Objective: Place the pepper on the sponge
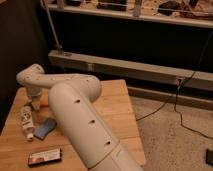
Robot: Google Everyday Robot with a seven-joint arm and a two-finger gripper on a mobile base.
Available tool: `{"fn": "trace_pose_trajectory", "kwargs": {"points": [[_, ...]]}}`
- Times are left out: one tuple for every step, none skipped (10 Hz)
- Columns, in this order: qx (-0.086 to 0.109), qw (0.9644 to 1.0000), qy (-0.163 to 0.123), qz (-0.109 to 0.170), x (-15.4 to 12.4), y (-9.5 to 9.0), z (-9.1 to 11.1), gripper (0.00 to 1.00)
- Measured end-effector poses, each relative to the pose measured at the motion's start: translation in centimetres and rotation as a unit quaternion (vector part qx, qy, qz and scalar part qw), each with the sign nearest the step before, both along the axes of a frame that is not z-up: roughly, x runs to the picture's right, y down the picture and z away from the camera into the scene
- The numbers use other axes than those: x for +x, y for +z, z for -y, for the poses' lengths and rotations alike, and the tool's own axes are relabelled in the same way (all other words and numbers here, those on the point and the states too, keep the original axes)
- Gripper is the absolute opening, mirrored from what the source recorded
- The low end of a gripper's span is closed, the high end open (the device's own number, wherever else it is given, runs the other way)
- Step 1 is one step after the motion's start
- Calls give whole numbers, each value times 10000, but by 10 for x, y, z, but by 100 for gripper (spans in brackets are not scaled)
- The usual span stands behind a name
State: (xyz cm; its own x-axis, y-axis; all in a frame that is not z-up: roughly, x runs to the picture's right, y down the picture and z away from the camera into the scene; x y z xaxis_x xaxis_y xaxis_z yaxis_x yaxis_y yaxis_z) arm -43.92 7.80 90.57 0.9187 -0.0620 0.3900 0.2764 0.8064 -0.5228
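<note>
Gripper [35,104], state not discernible, low at the far left of the table [115,107], just beside the orange pepper [44,102]; the blue sponge [45,128] lies nearer, right of the white bottle [27,121].

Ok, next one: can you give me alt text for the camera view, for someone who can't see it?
A white robot arm reaches across a wooden table, its gripper down at the far left, right by the small orange pepper. Nearer the camera lie a white bottle, the blue sponge and a dark flat packet.
</note>
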Motion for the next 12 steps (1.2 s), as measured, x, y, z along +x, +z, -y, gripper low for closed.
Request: {"fn": "trace_pose_trajectory", "kwargs": {"points": [[-41, 10000, 3, -26, 1, 1, -1, 26], [-87, 9999, 7, -56, 3, 3, -1, 24], [-122, 9999, 12, -89, 5, 4, -2, 24], [-151, 9998, 13, -138, 8, 7, -2, 24], [-177, 9997, 9, -181, 12, 10, -3, 24], [-207, 9996, 8, -214, 14, 12, -3, 24], [-230, 9995, -10, -235, 16, 14, -3, 28], [-260, 9994, -55, -239, 17, 15, -5, 40], [-273, 9993, -84, -233, 17, 16, -6, 49], [-289, 9993, -121, -225, 16, 16, -8, 59], [-302, 9992, -153, -226, 17, 17, -10, 61], [-314, 9991, -179, -230, 17, 19, -12, 62]]}}
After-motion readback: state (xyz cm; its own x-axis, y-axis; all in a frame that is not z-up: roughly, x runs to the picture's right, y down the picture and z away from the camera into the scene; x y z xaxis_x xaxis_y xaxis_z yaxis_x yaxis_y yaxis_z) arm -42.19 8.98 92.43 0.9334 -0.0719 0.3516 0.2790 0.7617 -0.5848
